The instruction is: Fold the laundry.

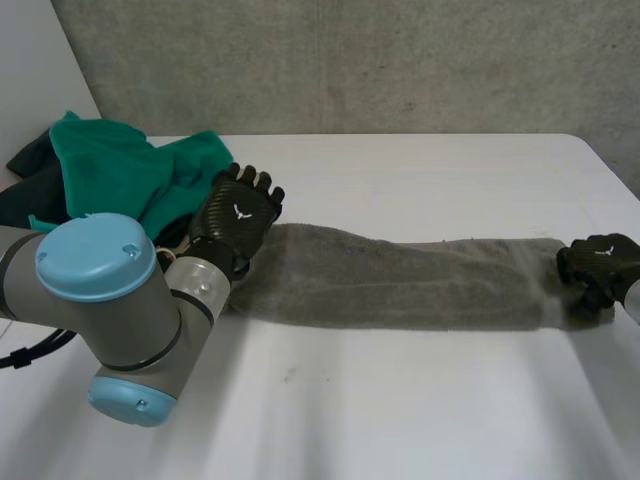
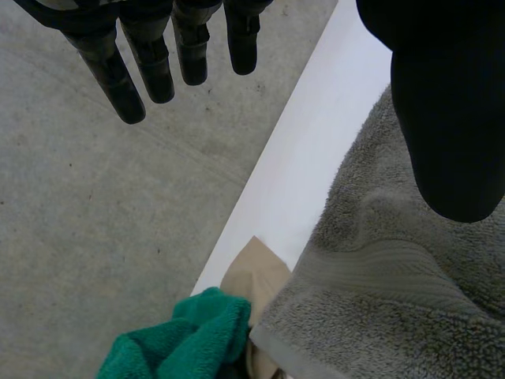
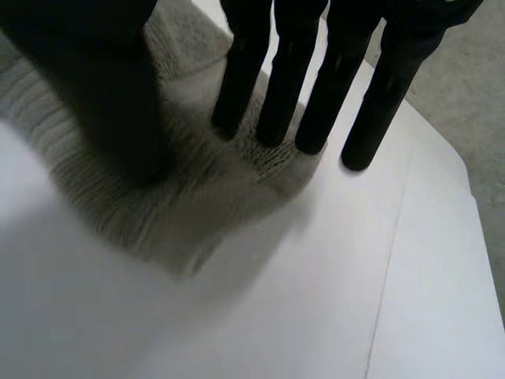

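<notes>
Closest thing is the left arm (image 1: 100,300), its fat grey elbow with blue caps sitting at the near left over the white table (image 1: 400,420). Just past it the left hand (image 1: 238,215) sits at the left end of the grey towel (image 1: 400,280). Its fingers (image 2: 150,71) are straight and spread, the thumb is over the terry, and it's gripping nothing, so it's relaxed.

The towel is one long narrow strip across the middle of the table. Its long axis runs left to right and it's pulled out pretty flat. At the right end is the right hand (image 1: 598,262). Its fingers (image 3: 237,95) are straight with the tips pressing down on the towel's edge, and the thumb is planted on the cloth beside them. To me that's pressing, not a pinch.

Further back at the far left there's a heap: one green cloth (image 1: 120,165), one dark cloth (image 1: 25,195) under it, and one beige piece (image 2: 256,276) peeking out right by the towel's left end. The heap touches that end. A concrete wall (image 1: 400,60) runs behind it all.
</notes>
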Action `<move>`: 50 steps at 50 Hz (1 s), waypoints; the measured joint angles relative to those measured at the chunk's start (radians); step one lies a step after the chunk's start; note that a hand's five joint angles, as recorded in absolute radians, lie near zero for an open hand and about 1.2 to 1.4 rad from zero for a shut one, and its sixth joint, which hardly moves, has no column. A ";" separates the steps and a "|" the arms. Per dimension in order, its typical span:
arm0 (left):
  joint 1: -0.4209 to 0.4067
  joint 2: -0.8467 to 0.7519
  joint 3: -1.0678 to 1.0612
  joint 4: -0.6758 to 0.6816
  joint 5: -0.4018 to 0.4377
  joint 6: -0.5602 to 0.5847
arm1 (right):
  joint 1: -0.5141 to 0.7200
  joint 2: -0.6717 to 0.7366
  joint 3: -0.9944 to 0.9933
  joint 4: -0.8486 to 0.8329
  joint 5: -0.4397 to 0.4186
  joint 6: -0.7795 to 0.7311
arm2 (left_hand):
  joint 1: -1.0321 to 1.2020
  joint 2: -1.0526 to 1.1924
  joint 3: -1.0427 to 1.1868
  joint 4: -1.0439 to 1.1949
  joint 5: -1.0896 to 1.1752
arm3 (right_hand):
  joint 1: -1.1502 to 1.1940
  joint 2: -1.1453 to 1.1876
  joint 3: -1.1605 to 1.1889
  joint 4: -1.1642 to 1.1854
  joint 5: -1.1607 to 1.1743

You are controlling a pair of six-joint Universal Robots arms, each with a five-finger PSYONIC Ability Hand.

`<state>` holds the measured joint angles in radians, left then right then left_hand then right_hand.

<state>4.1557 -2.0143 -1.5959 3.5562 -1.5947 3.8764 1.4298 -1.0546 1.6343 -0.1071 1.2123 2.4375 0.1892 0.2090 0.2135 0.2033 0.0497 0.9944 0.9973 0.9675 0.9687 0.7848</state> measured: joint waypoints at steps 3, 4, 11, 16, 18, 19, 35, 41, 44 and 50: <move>0.000 -0.002 0.002 0.000 0.000 -0.009 | -0.008 0.024 -0.005 -0.031 0.019 -0.019 | 0.000 0.000 0.000 0.000 0.000 | 0.121 0.172 0.193 0.196 0.176; 0.000 -0.002 0.002 0.000 -0.001 -0.011 | -0.015 0.028 -0.008 -0.037 0.028 -0.027 | 0.000 0.000 0.000 0.000 0.000 | 0.121 0.175 0.209 0.216 0.179; 0.002 0.022 -0.010 -0.001 -0.004 -0.010 | -0.111 0.013 -0.029 -0.056 0.080 -0.122 | 0.000 0.000 0.000 0.000 0.000 | 0.121 0.175 0.218 0.227 0.179; 0.008 0.071 -0.046 -0.001 -0.003 -0.009 | -0.197 -0.033 -0.062 -0.071 0.090 -0.266 | 0.000 0.000 0.000 0.000 0.000 | 0.121 0.175 0.218 0.227 0.180; 0.014 0.091 -0.062 -0.001 -0.003 -0.009 | -0.203 -0.046 -0.074 -0.076 0.086 -0.314 | 0.000 0.000 0.000 0.000 0.000 | 0.121 0.175 0.218 0.227 0.188; 0.017 0.098 -0.069 -0.001 -0.003 -0.009 | -0.198 -0.050 -0.079 -0.078 0.084 -0.329 | 0.000 0.000 0.000 0.000 0.000 | 0.121 0.175 0.218 0.227 0.189; 0.044 0.144 -0.131 0.000 -0.006 -0.036 | 0.497 -0.096 -0.027 -0.275 -0.160 -0.347 | 0.000 0.000 0.000 0.000 0.000 | 0.121 0.175 0.223 0.228 0.190; 0.039 0.145 -0.132 0.001 -0.006 -0.062 | 0.715 0.015 -0.013 -0.309 -0.198 -0.371 | 0.000 0.000 0.000 0.000 0.000 | 0.041 0.065 0.107 0.110 0.112; 0.037 0.143 -0.122 0.002 -0.006 -0.067 | 0.745 0.042 -0.016 -0.310 -0.168 -0.374 | 0.000 0.000 0.000 0.000 0.000 | -0.432 -0.420 -0.361 -0.360 -0.386; 0.023 0.138 -0.087 0.004 -0.005 -0.067 | 0.708 -0.008 -0.012 -0.291 -0.019 -0.244 | 0.000 0.000 0.000 0.000 0.000 | -0.772 -0.785 -0.763 -0.761 -0.742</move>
<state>4.1791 -1.8766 -1.6832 3.5601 -1.5998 3.8094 2.1382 -1.0628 1.6220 -0.3981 1.1933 2.1933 0.1892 0.2090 0.2135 0.2033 0.0498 0.2227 0.2128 0.2045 0.2079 0.0431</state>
